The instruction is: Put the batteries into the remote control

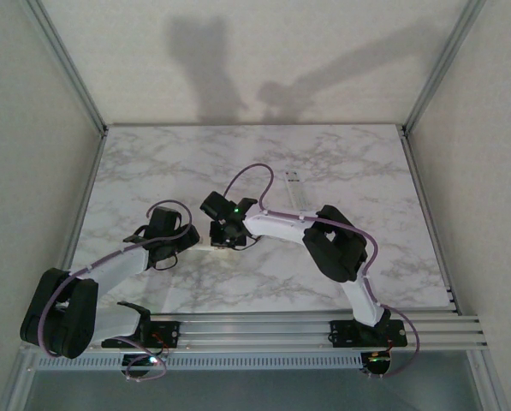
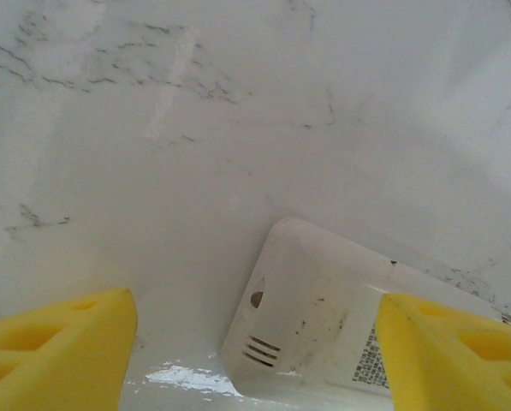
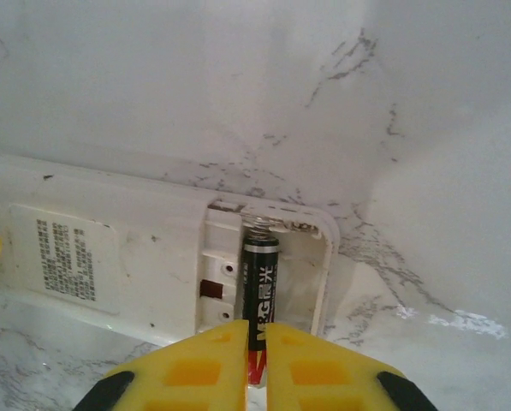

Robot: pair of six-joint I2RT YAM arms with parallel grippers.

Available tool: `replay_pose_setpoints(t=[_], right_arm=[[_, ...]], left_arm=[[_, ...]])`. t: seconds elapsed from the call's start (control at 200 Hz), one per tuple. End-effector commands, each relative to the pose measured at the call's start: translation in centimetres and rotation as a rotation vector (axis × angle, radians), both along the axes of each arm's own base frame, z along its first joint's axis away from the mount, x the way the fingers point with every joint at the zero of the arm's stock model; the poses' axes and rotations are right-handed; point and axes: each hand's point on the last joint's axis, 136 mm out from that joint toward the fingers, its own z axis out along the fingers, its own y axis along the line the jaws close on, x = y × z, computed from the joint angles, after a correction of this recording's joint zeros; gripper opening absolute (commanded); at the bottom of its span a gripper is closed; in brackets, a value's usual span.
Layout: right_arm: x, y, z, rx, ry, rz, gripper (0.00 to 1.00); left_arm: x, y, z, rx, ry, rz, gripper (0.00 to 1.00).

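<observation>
Battery [image 3: 261, 291] seated in inner slot of remote control [image 3: 109, 257] compartment [image 3: 311, 257], empty slot between it and remote's end wall. Upper end pressed against spring [image 3: 259, 228]; dark body, red band at lower end. Lower end pinched by right end effector [image 3: 257, 342], yellow fingers [image 3: 210, 364] closed on it. Remote control laid back-up on marble surface [image 3: 238, 77], label [image 3: 67, 257] beside compartment. Left end effector [image 2: 255, 312] spread wide open astride remote's other end, nothing gripped.

White-black arms [image 1: 276, 224], purple cables [image 1: 257, 166], yellow fingers [image 3: 195, 368].
</observation>
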Motion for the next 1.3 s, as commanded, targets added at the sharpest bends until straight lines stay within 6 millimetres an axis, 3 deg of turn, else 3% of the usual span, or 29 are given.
replay_pose_setpoints(t=[0.0, 0.225, 0.401, 0.481, 0.571, 0.691, 0.766, 0.886, 0.991, 1.101, 1.182, 1.292], right_arm=[[-0.2, -0.5, -2.9, -0.056, 0.032, -0.011, 0.12], [0.6, 0.3, -4.1, -0.057, 0.014, -0.016, 0.12], [1.0, -0.9, -6.7, -0.137, -0.027, -0.008, 0.10], [0.7, -0.8, -6.7, -0.106, -0.023, 0.000, 0.10], [0.7, -0.2, -4.5, -0.048, -0.022, 0.011, 0.11], [1.0, 0.8, 1.5, 0.056, -0.072, 0.040, 0.14], [1.2, 0.2, 5.0, 0.083, -0.127, 0.046, 0.19], [1.9, -2.8, 8.1, 0.077, -0.194, -0.006, 0.24], [2.7, -6.9, 8.5, 0.046, -0.259, -0.065, 0.26], [3.5, -11.4, 7.8, -0.055, -0.301, -0.085, 0.28], [3.8, -14.0, 6.0, -0.132, -0.255, -0.099, 0.27], [3.8, -14.4, 3.6, -0.160, -0.173, -0.085, 0.28]], left_arm=[[0.4, 0.6, 0.2, 0.023, -0.014, 0.015, 0.74], [0.5, 0.4, 0.0, 0.018, -0.007, 0.008, 0.74], [0.7, 0.4, 0.3, 0.022, -0.011, 0.008, 0.74], [0.6, 0.5, 0.3, 0.026, -0.014, 0.008, 0.73], [0.7, 0.5, 0.4, 0.024, -0.019, 0.010, 0.73], [0.6, 0.6, 0.5, 0.030, -0.017, 0.010, 0.74], [0.5, 0.8, 0.9, 0.036, -0.026, 0.012, 0.76], [0.5, 1.1, 2.3, 0.040, -0.064, 0.023, 0.79], [0.6, 1.2, 4.0, 0.039, -0.104, 0.022, 0.82], [0.8, 0.9, 6.0, 0.036, -0.148, -0.008, 0.83], [1.1, 0.6, 7.4, 0.040, -0.180, -0.035, 0.83], [1.6, 0.5, 8.8, 0.047, -0.214, -0.053, 0.84]])
